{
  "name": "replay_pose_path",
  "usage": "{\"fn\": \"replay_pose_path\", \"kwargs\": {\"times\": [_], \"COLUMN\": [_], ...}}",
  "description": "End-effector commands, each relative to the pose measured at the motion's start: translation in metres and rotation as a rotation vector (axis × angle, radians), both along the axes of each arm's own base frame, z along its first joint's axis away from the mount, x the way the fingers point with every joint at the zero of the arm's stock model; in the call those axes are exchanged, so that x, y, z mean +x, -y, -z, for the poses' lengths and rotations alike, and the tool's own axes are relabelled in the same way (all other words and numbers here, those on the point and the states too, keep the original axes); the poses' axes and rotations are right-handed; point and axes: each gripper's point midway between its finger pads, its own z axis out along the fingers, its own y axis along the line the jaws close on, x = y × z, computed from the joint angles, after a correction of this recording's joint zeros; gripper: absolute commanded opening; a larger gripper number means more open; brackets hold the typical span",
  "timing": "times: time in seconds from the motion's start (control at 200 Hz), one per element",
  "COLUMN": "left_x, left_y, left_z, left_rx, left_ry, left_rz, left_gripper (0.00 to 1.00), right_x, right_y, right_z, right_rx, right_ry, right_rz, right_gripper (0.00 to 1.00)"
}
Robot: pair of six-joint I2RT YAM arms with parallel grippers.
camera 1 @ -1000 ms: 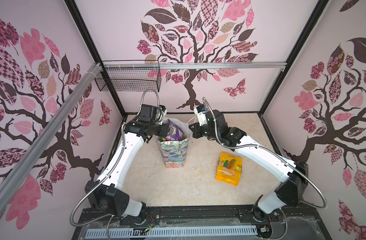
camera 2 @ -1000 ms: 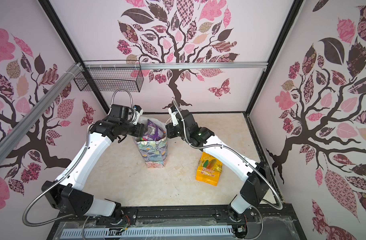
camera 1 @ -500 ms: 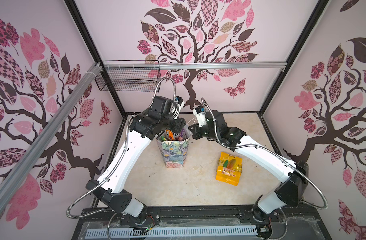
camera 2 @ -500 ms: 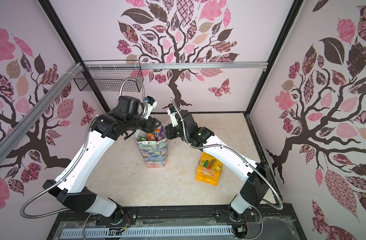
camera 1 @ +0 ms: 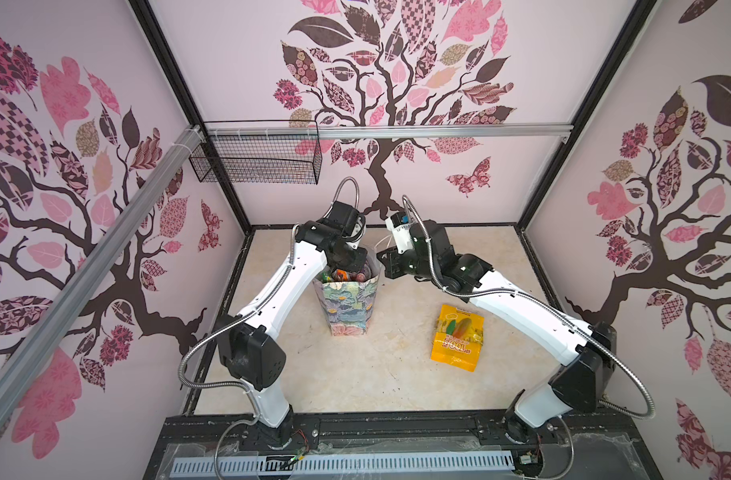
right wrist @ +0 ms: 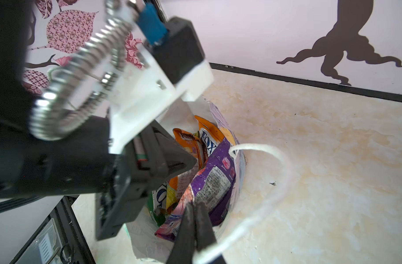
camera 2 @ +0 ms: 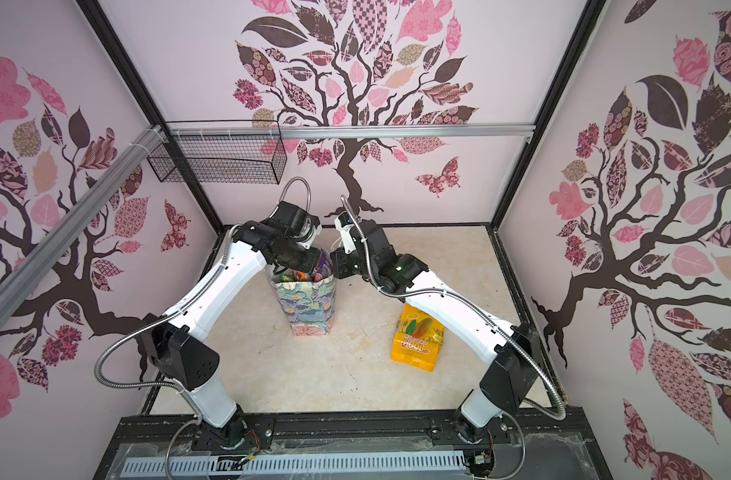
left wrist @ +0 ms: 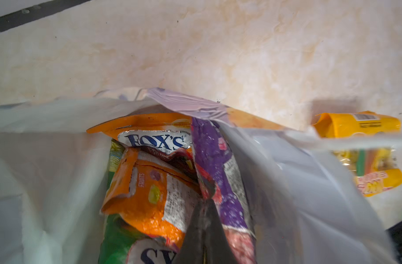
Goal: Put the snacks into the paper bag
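Currently the tall floral blue-green paper bag (camera 1: 347,307) is standing upright toward the far middle of the beige marbled tabletop (camera 1: 397,374). It is holding glossy snacks on end: an orange FOX'S packet (left wrist: 149,187), a purple packet (left wrist: 218,160) and a green packet (left wrist: 113,240). A yellow plastic packet (camera 1: 457,336) is lying flat to the bag's right and nearer. The left gripper (left wrist: 205,205) is reaching into the bag's mouth, fingers pressed together, tip touching the purple packet. The right gripper (right wrist: 194,206) is sitting at the bag's right rim, fingers likewise pressed together, the white cord handle (right wrist: 284,173) looping against them; whether they are pinching it I cannot tell.

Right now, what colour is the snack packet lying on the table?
Yellow-orange packet, clearest in a top view.
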Motion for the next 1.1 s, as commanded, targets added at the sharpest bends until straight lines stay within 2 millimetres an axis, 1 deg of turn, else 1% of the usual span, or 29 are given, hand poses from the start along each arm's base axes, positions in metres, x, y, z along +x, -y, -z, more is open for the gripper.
{"fn": "replay_pose_path", "kwargs": {"times": [0.0,0.14,0.19,0.23,0.275,0.29,0.315,0.35,0.36,0.385,0.43,0.475,0.55,0.605,0.625,0.645,0.7,0.795,0.875,0.945,0.99,0.995,1.015,1.035,1.09], "left_x": [-0.002,0.004,0.007,0.008,0.009,0.01,0.009,0.009,0.009,0.009,0.007,0.004,-0.004,-0.01,-0.013,-0.016,-0.026,-0.042,-0.054,-0.06,-0.063,-0.064,-0.065,-0.065,-0.066], "left_y": [-0.007,-0.014,-0.015,-0.013,-0.01,-0.009,-0.006,-0.003,-0.002,-0.001,0.0,0.0,-0.007,-0.018,-0.024,-0.029,-0.043,-0.073,-0.102,-0.127,-0.144,-0.142,-0.149,-0.156,-0.173], "left_z": [0.024,0.052,0.055,0.053,0.045,0.041,0.034,0.023,0.02,0.012,-0.005,-0.023,-0.052,-0.072,-0.079,-0.085,-0.103,-0.129,-0.142,-0.142,-0.138,-0.138,-0.137,-0.134,-0.122], "left_rx": [0.042,0.032,0.02,0.011,-0.007,-0.016,-0.033,-0.064,-0.072,-0.09,-0.122,-0.147,-0.155,-0.14,-0.134,-0.129,-0.135,-0.189,-0.214,-0.242,-0.268,-0.277,-0.291,-0.303,-0.331], "left_ry": [-0.058,-0.097,-0.099,-0.092,-0.076,-0.069,-0.058,-0.033,-0.024,-0.003,0.047,0.092,0.155,0.198,0.217,0.233,0.278,0.337,0.381,0.407,0.419,0.418,0.426,0.433,0.449], "left_rz": [-0.035,-0.061,-0.066,-0.059,-0.047,-0.043,-0.033,-0.019,-0.015,-0.016,-0.016,-0.009,-0.022,-0.049,-0.063,-0.074,-0.108,-0.182,-0.259,-0.335,-0.386,-0.382,-0.404,-0.428,-0.496], "left_gripper": [0.05,0.01,0.0,0.0,0.0,0.02,0.06,0.15,0.19,0.26,0.31,0.38,0.54,0.64,0.67,0.7,0.76,0.82,0.86,0.88,0.89,0.89,0.89,0.89,0.9], "right_x": [-0.011,-0.011,-0.011,-0.011,-0.01,-0.01,-0.01,-0.011,-0.011,-0.011,-0.013,-0.016,-0.022,-0.027,-0.029,-0.032,-0.04,-0.055,-0.071,-0.083,-0.092,-0.093,-0.096,-0.1,-0.11], "right_y": [0.009,0.009,0.01,0.011,0.012,0.012,0.013,0.013,0.013,0.013,0.014,0.015,0.021,0.028,0.032,0.037,0.051,0.085,0.116,0.141,0.157,0.159,0.165,0.171,0.186], "right_z": [-0.039,-0.037,-0.036,-0.035,-0.033,-0.032,-0.032,-0.032,-0.032,-0.033,-0.036,-0.04,-0.051,-0.06,-0.06,-0.062,-0.062,-0.056,-0.047,-0.027,-0.006,-0.004,0.007,0.014,0.045], "right_rx": [0.051,0.048,0.043,0.038,0.031,0.028,0.023,0.02,0.019,0.019,0.022,0.025,0.035,0.04,0.035,0.036,0.03,0.012,-0.026,-0.084,-0.129,-0.133,-0.153,-0.161,-0.199], "right_ry": [0.075,0.069,0.067,0.065,0.061,0.059,0.057,0.054,0.055,0.053,0.051,0.053,0.06,0.063,0.058,0.058,0.047,0.031,0.001,-0.06,-0.115,-0.122,-0.149,-0.164,-0.229], "right_rz": [-0.003,-0.004,-0.001,0.004,0.009,0.01,0.013,0.011,0.011,0.011,0.009,0.004,0.005,0.014,0.022,0.032,0.063,0.153,0.228,0.296,0.345,0.351,0.374,0.394,0.44], "right_gripper": [0.0,0.0,0.0,0.0,0.0,0.0,0.0,0.0,0.0,0.04,0.11,0.24,0.38,0.47,0.49,0.52,0.56,0.6,0.64,0.67,0.68,0.68,0.68,0.69,0.7]}}
